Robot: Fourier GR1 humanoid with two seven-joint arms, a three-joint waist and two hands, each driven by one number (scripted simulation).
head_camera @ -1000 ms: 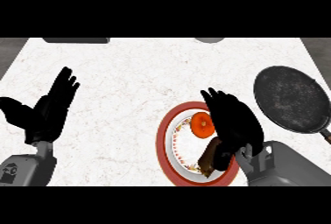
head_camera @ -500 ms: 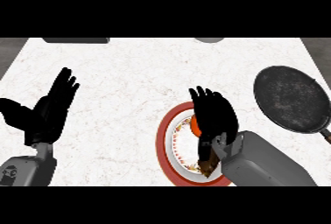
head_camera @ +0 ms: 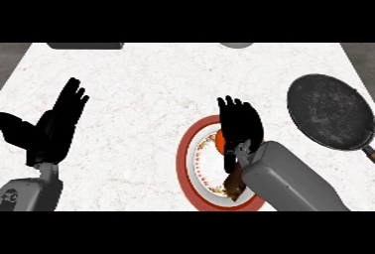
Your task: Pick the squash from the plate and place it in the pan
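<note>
We are holding our right hand over the red-rimmed plate, fingers straight and released, grasping nothing; it is sitting further left than half a second ago and is now covering most of the squash, of which only an orange sliver is showing at the hand's left edge, still on the plate. Whether the fingers are touching it, we cannot tell. The dark pan is lying well apart at right, unmoved. Our left hand is resting open at the left edge, unchanged.
</note>
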